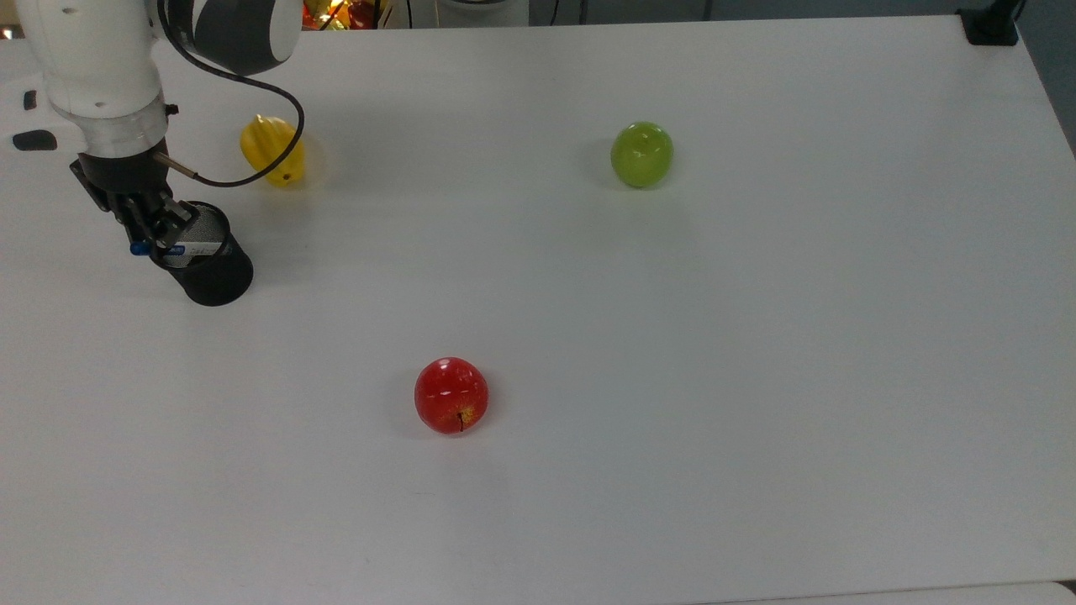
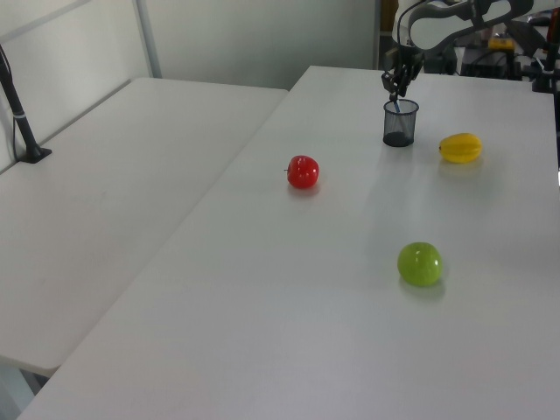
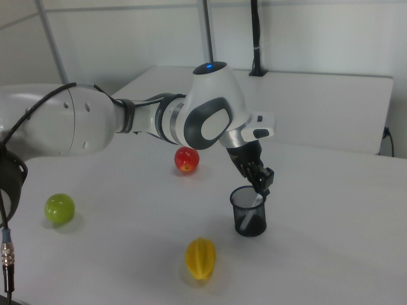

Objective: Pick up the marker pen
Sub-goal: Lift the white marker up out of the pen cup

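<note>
Red apple: I count one, nearest me in the top view, alone on the white table and well apart from everything else.

Green apple: one, further back and toward the top view's right.

Mesh cup: one black cup at the top view's left, standing upright in the right view.

Marker pen: one. It stands leaning in the cup, white barrel across the cup's mouth in the top view, blue cap end sticking out past the rim under my tool.

Gripper: I have it down at the cup's rim with the fingers around the pen's upper end. They look to be still closing on the pen, not yet clenched, though I judge that from how wide the gap reads.

Handling: I expect the pen to be light, rigid and smooth plastic, so it could slip or swivel in a loose pinch. The upper barrel just below the cap is where I would hold it, since the rest sits inside the cup.

Lift: I would pull along the pen's lean, or the light cup may tip or drag.

Yellow fruit: one ridged fruit, just beyond the cup.
</note>
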